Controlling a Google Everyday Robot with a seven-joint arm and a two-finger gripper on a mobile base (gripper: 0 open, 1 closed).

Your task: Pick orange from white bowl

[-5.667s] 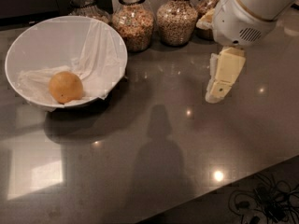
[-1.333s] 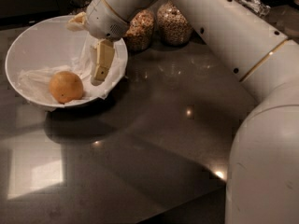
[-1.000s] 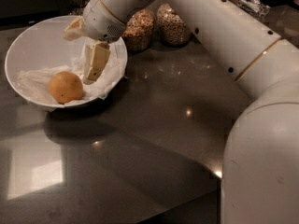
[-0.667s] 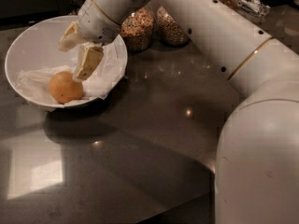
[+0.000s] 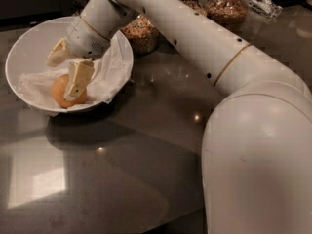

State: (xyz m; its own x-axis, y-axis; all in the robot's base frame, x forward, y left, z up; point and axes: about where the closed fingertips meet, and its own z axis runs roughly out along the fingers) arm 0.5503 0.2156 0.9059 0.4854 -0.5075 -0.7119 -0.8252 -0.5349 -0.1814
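Observation:
The orange (image 5: pixel 58 92) lies in the white bowl (image 5: pixel 28 38) on the white cloth (image 5: pixel 110 68), at the bowl's near side. My gripper (image 5: pixel 60 80) reaches into the bowl from the upper right, directly over the orange. It is open, its fingers spread. One pale finger (image 5: pixel 78 78) lies in front of the orange's right half; the other (image 5: pixel 57 53) points left, just above it. The long white arm (image 5: pixel 195 38) crosses the picture from the right.
Glass jars of grain (image 5: pixel 141 32) (image 5: pixel 227 6) stand behind the bowl along the back of the dark, glossy countertop (image 5: pixel 122 169). My arm's large elbow (image 5: pixel 258 160) fills the lower right.
My gripper has moved from the right of the table into the bowl, then left and down from the bowl's right side onto the orange. The orange and bowl have not moved.

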